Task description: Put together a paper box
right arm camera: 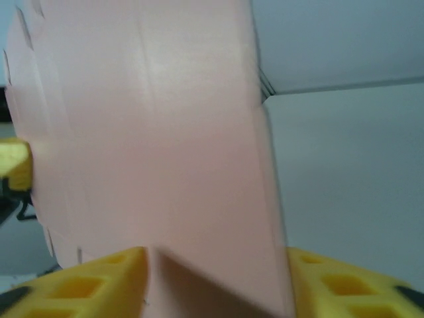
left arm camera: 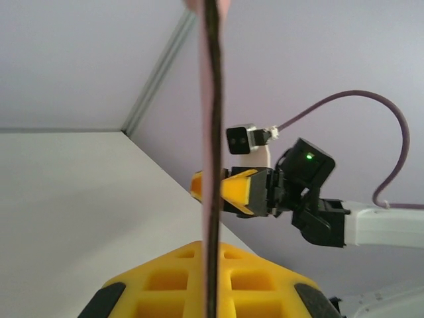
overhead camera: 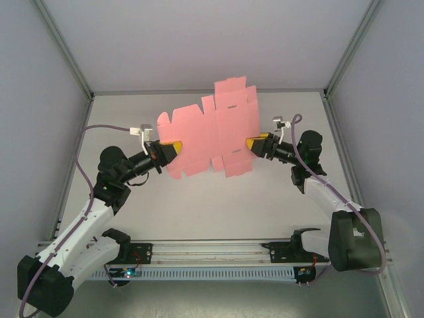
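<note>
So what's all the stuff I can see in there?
paper box: one, pink, a flat unfolded sheet held up above the table between the two grippers
table: one, white, below the sheet
frame bars: several, grey metal, at the corners of the enclosure
rail: one, silver, along the table's near edge between the arm bases
cables: two, purple, one looping along each arm
arms: two, white and black, one at each near corner
left gripper: one, yellow fingers, shut on the sheet's left edge
right gripper: one, yellow fingers, jaws apart either side of the sheet's right edge
</note>
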Robot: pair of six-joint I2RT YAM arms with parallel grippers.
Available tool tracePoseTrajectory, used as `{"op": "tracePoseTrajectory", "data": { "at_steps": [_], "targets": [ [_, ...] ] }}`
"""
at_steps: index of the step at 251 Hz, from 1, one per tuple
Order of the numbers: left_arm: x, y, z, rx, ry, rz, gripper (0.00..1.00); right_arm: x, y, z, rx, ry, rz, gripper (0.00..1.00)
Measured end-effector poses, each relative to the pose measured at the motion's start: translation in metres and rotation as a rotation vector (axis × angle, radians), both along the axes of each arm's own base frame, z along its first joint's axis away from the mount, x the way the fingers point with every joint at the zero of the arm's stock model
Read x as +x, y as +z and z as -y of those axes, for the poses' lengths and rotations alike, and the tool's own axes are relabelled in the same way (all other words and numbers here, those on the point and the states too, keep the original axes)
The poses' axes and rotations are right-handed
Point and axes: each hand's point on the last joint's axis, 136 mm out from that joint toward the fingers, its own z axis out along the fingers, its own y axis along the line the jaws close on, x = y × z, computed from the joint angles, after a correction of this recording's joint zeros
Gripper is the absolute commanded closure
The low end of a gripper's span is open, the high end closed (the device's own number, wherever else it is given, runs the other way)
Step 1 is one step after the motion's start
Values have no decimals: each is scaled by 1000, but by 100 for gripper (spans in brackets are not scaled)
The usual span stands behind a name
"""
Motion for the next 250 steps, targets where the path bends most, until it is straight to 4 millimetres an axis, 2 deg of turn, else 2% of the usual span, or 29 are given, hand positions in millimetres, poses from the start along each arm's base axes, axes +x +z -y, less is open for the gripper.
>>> {"op": "tracePoseTrajectory", "data": {
  "at_steps": [19, 69, 94, 102, 107, 111, 115, 126, 140, 180, 198, 225, 250],
  "targets": [
    [4, 0, -3, -2, 29, -3, 100, 3, 4, 1, -3, -10, 8, 72],
    [19, -10, -12, 4, 129, -45, 100, 6, 15, -1, -23, 4, 30, 88],
    [24, -17, -15, 8, 160, -68, 100, 5, 16, -2, -30, 14, 36, 100],
    [25, -18, -16, 10, 168, -75, 99, 5, 15, -3, -32, 16, 36, 100],
    [26, -20, -16, 12, 173, -81, 93, 5, 15, -3, -33, 18, 34, 100],
    [27, -21, -17, 14, 176, -84, 84, 5, 15, -3, -34, 18, 33, 100],
    [28, -22, -17, 15, 181, -90, 72, 5, 15, -3, -36, 18, 33, 100],
    [30, -26, -19, 22, 198, -104, 30, 5, 14, -3, -39, 19, 26, 100],
    [34, -33, -23, 34, 235, -135, 1, 6, 13, -3, -47, 15, 14, 100],
    [49, -72, -49, 135, 424, -295, 0, 10, 14, -2, -105, 13, 18, 100],
    [53, -82, -65, 197, 517, -349, 0, 10, 12, -2, -145, 20, 16, 100],
    [55, -84, -88, 282, 643, -388, 0, 7, 9, -3, -209, 45, 15, 100],
    [55, -75, -104, 335, 726, -389, 0, -1, 8, -7, -299, 85, 30, 100]
  ]
}}
